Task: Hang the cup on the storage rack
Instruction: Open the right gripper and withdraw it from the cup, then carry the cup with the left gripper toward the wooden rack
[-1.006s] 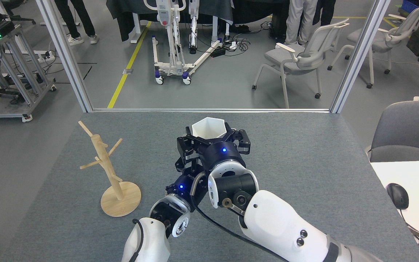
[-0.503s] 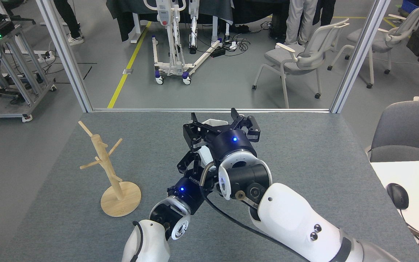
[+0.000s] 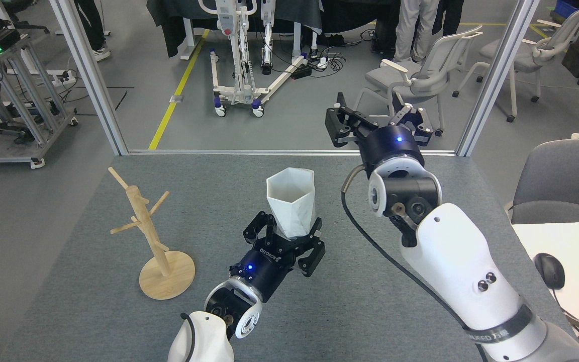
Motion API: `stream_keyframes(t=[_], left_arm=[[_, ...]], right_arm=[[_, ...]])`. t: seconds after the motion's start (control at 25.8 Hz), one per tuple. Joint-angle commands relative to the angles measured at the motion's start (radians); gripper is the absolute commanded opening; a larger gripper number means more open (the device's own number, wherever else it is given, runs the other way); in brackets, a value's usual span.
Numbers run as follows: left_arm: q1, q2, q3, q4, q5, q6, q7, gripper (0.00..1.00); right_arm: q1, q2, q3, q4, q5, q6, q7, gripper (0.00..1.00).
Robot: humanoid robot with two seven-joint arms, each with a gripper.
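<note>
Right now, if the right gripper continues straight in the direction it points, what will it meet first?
Nothing on the table, it seems. The right gripper is raised, open and empty, pointing away past the table's far edge. The way looks free; depth is unclear, but a chair stands beyond.

Small white lettering on the left hand [image 3: 289, 236], upside down, too small to read surely; white characters on the right arm's dark band [image 3: 490, 335], illegible.

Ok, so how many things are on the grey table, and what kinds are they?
White cup: 1, held at its base by the left gripper
Wooden storage rack: 1
Total: 2
The right gripper is raised and holds nothing.
</note>
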Motion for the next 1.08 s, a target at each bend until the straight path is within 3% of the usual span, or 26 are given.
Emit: stream_keyframes(t=[0.0, 0.27, 0.43, 0.54, 0.7, 0.81, 0.97, 1.04], left_arm=[[0.016, 0.007, 0.000, -0.041, -0.003, -0.001, 0.001, 0.00], [0.087, 0.079, 0.020, -0.218, -0.115, 0.011, 0.020, 0.00], [0.156, 0.106, 0.025, -0.317, -0.184, 0.012, 0.067, 0.00], [0.182, 0.128, 0.034, -0.370, -0.285, 0.025, 0.078, 0.00], [0.219, 0.154, 0.054, -0.374, -0.301, 0.105, 0.127, 0.00], [0.265, 0.172, 0.054, -0.373, -0.311, 0.279, 0.145, 0.00], [0.352, 0.241, 0.055, -0.374, -0.310, 0.660, 0.153, 0.00], [0.398, 0.272, 0.057, -0.374, -0.308, 0.792, 0.155, 0.00]], right_arm=[[0.109, -0.008, -0.109, 0.102, -0.001, -0.157, -0.125, 0.98], [0.382, -0.019, -0.360, 0.291, 0.012, -0.488, -0.369, 0.99], [0.482, -0.019, -0.408, 0.357, 0.025, -0.510, -0.440, 0.99], [0.575, -0.010, -0.454, 0.358, 0.081, -0.516, -0.504, 0.99], [0.661, 0.000, -0.514, 0.349, 0.121, -0.554, -0.629, 0.99], [0.673, 0.000, -0.515, 0.344, 0.120, -0.554, -0.636, 0.99], [0.673, 0.006, -0.520, 0.337, 0.086, -0.533, -0.639, 0.99], [0.673, 0.004, -0.520, 0.337, 0.080, -0.516, -0.639, 0.99]])
